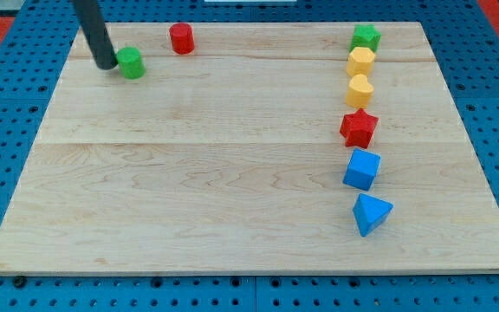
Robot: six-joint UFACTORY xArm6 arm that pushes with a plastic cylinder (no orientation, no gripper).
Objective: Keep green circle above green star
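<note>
Two green blocks matter: green circle far left of green star, slightly lower. Our tip touches circle's left side; tool has no jaws. We judge task unfinished.

rod cut off by the view's top edge (upper length unseen), table top corners in view at the bottom

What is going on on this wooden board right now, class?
A robot arm's dark rod has my tip right against the left side of the green round block, near the top left of the wooden board. The green star-shaped block heads a column of blocks on the view's right. The green round block sits slightly lower in the view than the star, far to its left.
</note>
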